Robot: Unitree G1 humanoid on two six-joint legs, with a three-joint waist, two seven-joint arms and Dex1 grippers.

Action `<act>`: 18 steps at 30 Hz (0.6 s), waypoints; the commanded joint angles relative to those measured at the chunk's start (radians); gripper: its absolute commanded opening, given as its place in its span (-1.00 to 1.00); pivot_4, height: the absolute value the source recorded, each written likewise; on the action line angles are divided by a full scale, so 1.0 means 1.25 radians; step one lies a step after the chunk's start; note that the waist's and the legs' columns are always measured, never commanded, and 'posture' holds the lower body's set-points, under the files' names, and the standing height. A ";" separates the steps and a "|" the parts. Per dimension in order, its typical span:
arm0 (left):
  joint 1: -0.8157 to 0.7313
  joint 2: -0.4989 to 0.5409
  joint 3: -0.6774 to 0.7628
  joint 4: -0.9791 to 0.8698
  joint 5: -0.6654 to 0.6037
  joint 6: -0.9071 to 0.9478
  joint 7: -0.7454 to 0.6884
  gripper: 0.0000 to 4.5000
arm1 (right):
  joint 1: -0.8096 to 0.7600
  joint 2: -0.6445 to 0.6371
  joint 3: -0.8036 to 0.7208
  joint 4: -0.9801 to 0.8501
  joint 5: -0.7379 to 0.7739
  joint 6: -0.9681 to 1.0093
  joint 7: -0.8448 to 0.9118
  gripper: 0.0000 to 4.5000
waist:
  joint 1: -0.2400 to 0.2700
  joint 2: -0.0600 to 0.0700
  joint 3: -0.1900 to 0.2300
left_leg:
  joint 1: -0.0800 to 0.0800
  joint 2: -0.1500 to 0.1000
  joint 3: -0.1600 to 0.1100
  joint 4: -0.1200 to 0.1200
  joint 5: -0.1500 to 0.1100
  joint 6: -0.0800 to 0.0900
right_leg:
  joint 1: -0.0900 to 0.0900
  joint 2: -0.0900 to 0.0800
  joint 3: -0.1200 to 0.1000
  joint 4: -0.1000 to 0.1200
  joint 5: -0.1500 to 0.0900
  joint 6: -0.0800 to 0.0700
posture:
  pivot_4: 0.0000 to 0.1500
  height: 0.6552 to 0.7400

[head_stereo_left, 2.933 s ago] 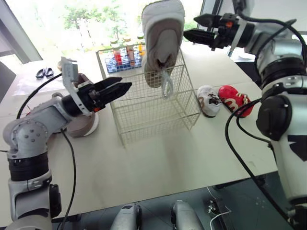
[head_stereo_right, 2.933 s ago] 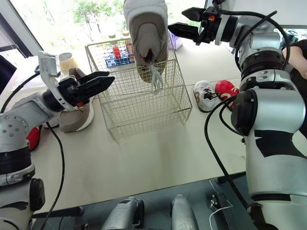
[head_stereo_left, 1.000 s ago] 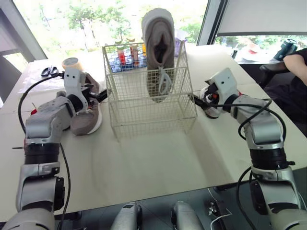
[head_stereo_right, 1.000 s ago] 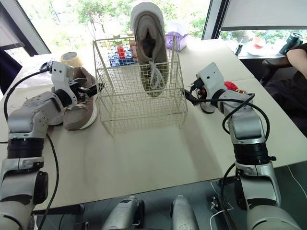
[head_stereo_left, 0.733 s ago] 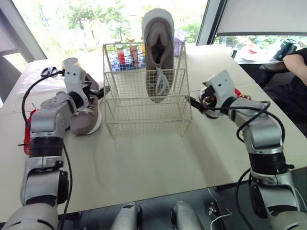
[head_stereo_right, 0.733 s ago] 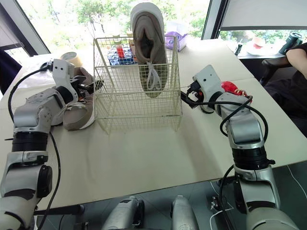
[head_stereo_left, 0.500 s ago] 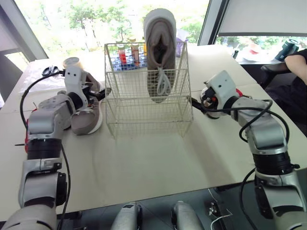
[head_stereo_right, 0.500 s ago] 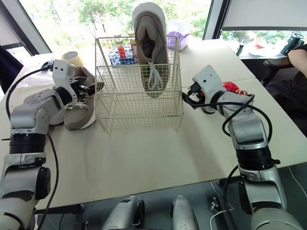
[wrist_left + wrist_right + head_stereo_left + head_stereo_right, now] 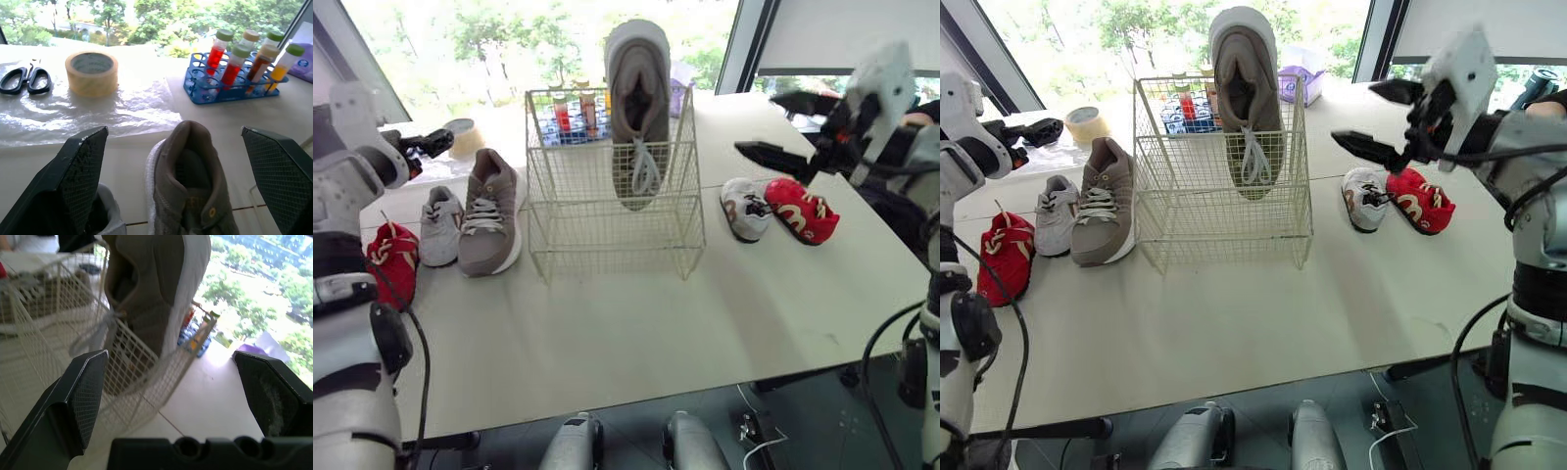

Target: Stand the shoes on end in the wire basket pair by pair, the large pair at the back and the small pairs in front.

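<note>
Second large shoe (image 9: 487, 211) lies flat on the bench (image 9: 636, 323), just left of the wire basket (image 9: 607, 235), heel toward the far edge. We judge the left tool (image 9: 1026, 130) nearer: it is spread wide, raised short of that heel. The right tool (image 9: 756, 122) is spread too, over the right side. First large shoe (image 9: 639, 108) stands on end at the basket's back. Small grey shoe (image 9: 438, 225) crowds the target's left flank.

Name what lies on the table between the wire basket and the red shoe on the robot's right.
A small white shoe, beside the red shoe; the left eye view shows it.
</note>
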 commanded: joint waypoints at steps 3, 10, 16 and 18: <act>-0.104 0.009 -0.067 0.198 0.082 -0.070 -0.056 1.00 | -0.041 0.018 -0.034 -0.064 0.095 0.048 -0.034 0.98 | 0.002 -0.001 0.000 | -0.002 0.000 0.000 0.000 0.000 -0.001 | -0.001 0.000 -0.001 0.000 0.001 0.001 | 1.00 1.00; -0.176 0.047 -0.123 0.267 0.136 -0.053 -0.181 1.00 | 0.018 0.013 -0.036 -0.121 0.118 0.062 -0.078 0.98 | -0.001 -0.002 0.001 | -0.006 -0.001 0.000 0.002 0.000 0.000 | -0.003 -0.001 -0.001 0.000 0.001 0.003 | 1.00 1.00; -0.183 0.054 -0.184 0.271 0.189 0.007 -0.263 1.00 | 0.040 0.012 -0.030 -0.131 0.120 0.053 -0.100 0.98 | -0.002 -0.002 0.001 | -0.005 -0.001 0.000 0.002 0.000 0.001 | -0.003 0.000 -0.001 0.000 0.001 0.003 | 1.00 1.00; -0.176 0.055 -0.198 0.271 0.202 0.015 -0.282 1.00 | 0.039 0.012 -0.029 -0.131 0.120 0.052 -0.104 0.98 | -0.002 -0.002 0.001 | -0.005 -0.001 0.000 0.002 0.000 0.001 | -0.003 0.000 -0.001 0.000 0.001 0.003 | 1.00 1.00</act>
